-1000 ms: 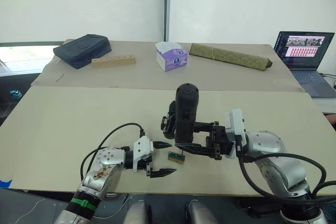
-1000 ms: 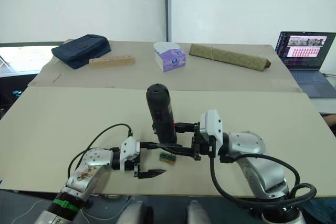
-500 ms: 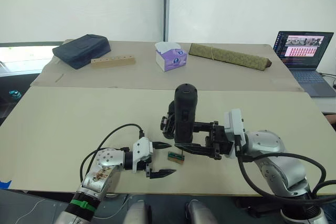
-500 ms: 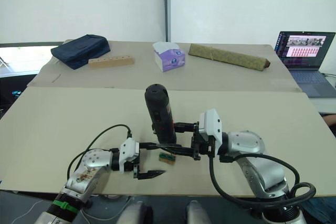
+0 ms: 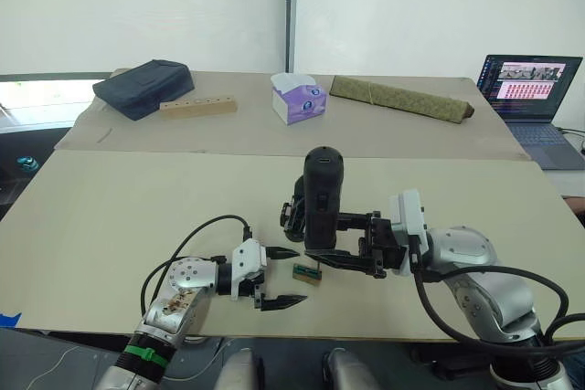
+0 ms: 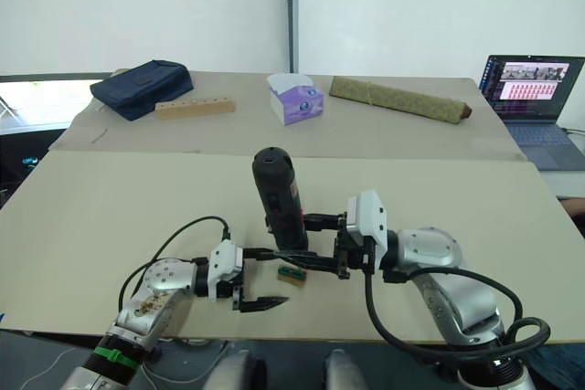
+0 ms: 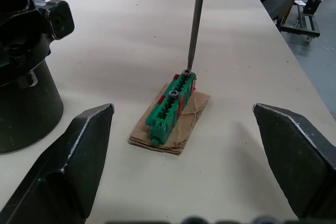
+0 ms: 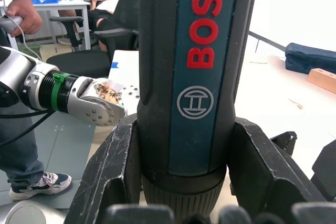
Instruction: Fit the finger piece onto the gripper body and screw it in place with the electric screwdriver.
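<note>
On the bench (image 5: 110, 216) stand one electric screwdriver (image 5: 322, 194) and one gripper body (image 5: 292, 212) behind it. The right gripper (image 5: 352, 242) is clamped on the screwdriver, its bit resting on one green block (image 7: 170, 109). The left gripper (image 5: 279, 276) waits with fingers apart. Nothing has moved since before.

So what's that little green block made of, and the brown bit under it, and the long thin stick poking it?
The green block looks like moulded plastic: glossy, ribbed, with small shiny screw heads on top, probably metal. The brown pad beneath looks like cardboard, matte and creased. The thin bit looks like bare metal, grey with a dull shine.
</note>
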Tool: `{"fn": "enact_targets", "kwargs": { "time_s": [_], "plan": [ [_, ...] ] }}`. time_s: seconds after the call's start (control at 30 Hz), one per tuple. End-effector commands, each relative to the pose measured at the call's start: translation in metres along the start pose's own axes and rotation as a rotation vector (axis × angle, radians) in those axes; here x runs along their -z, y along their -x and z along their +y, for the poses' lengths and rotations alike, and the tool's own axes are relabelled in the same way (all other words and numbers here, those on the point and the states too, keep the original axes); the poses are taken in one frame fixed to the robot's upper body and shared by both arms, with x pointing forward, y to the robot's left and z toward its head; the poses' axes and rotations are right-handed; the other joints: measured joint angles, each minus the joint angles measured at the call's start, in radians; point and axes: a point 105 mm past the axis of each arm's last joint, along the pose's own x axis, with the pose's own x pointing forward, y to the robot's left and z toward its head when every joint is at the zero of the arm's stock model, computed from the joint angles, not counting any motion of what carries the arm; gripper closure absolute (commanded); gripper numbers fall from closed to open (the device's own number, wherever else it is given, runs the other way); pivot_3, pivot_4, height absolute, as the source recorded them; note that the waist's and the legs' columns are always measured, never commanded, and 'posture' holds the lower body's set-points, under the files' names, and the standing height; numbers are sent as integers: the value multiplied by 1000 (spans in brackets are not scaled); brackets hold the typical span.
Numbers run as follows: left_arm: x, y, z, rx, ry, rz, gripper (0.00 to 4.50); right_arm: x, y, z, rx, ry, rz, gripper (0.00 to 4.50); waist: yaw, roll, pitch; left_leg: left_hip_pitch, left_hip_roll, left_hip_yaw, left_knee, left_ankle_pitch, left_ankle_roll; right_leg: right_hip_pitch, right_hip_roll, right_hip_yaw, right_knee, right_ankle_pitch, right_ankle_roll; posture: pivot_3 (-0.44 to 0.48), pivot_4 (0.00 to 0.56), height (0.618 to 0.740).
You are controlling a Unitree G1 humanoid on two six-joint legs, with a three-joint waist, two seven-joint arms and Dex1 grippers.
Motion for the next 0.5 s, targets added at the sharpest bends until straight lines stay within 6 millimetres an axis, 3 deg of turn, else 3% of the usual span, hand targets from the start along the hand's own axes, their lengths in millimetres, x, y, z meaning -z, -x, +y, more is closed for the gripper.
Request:
{"fn": "enact_targets", "kwargs": {
  "time_s": [0.03,0.5],
  "plan": [
    [22,-5,-13,34,79,61,0,-13,1,-1,3,64,-37,2600,0,0,0,0,0,0,0,0,0,0,0,0,0,0,0,0,150,740],
    [20,-5,-12,34,78,58,0,-12,1,-2,2,63,-32,2600,0,0,0,0,0,0,0,0,0,0,0,0,0,0,0,0,150,740]
  ]
}}
